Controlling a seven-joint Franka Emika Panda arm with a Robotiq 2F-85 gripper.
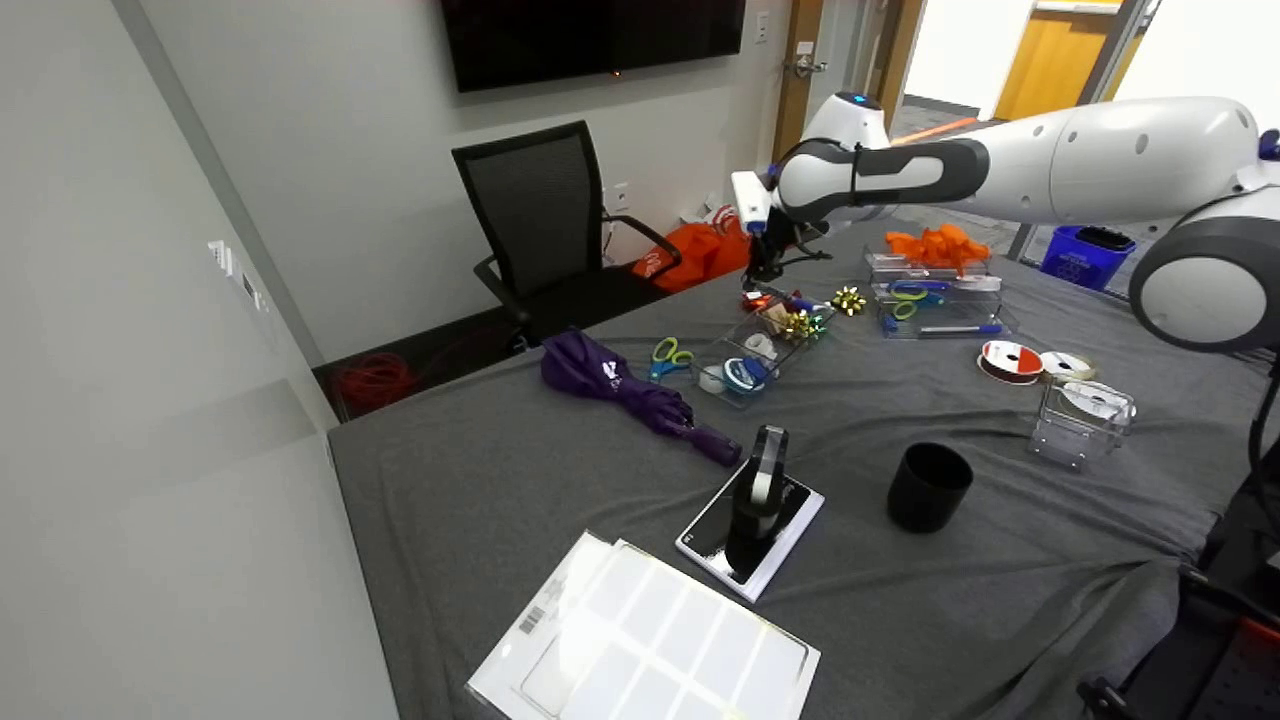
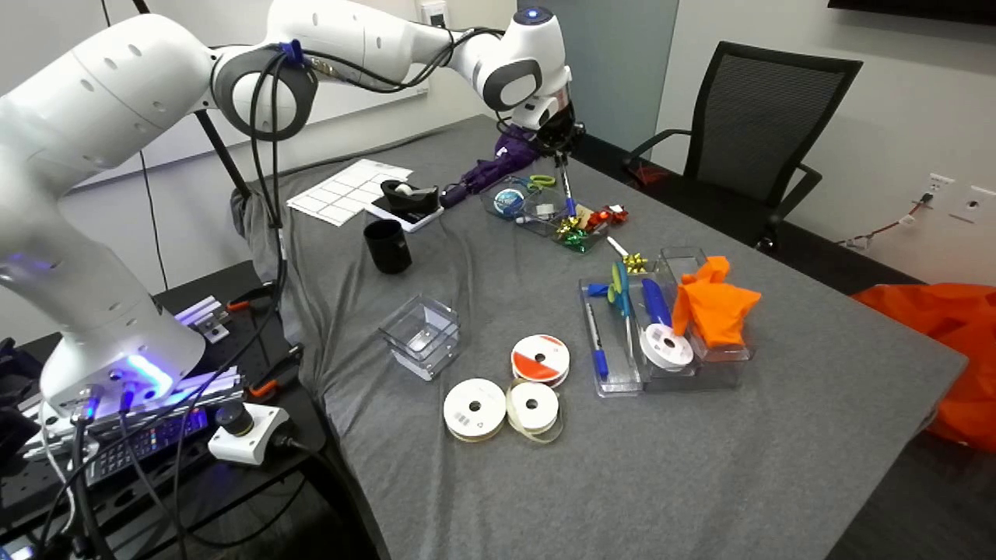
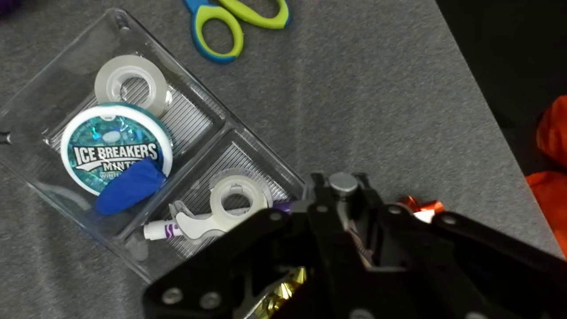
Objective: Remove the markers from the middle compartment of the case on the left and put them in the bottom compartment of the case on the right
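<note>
The marker (image 2: 566, 187) is gripped near its silver end, aslant, over or inside the case on the left (image 3: 188, 119); contact with the case cannot be determined. Jaws: narrow, closed about that marker. A second marker (image 3: 160, 230) lies in the middle compartment (image 3: 232, 157), partly covered by a tape dispenser (image 3: 221, 219).

Step in hand, as judged: taking one marker out. Recommended: lift it clear of the gold and green bow (image 2: 572, 232) before any sideways travel, then carry it along the desk (image 2: 778, 435) edge facing the black chair (image 1: 525, 210), toward the corner by the orange bag (image 2: 953, 307). At the case on the right (image 2: 704, 379), turn it to the length of the bottom compartment (image 2: 622, 377), beside the similar marker (image 2: 595, 336), and lower it fully before release. An end grip may let it pivot. Keep off the scissors (image 2: 623, 299).

Surface: grey cloth (image 1: 1000, 620), creased toward the edge nearest the robot base (image 2: 117, 350). White sheets (image 1: 680, 640) lie toward the white wall (image 1: 130, 400).

Room: a dark screen (image 1: 600, 40) hangs behind the chair.
</note>
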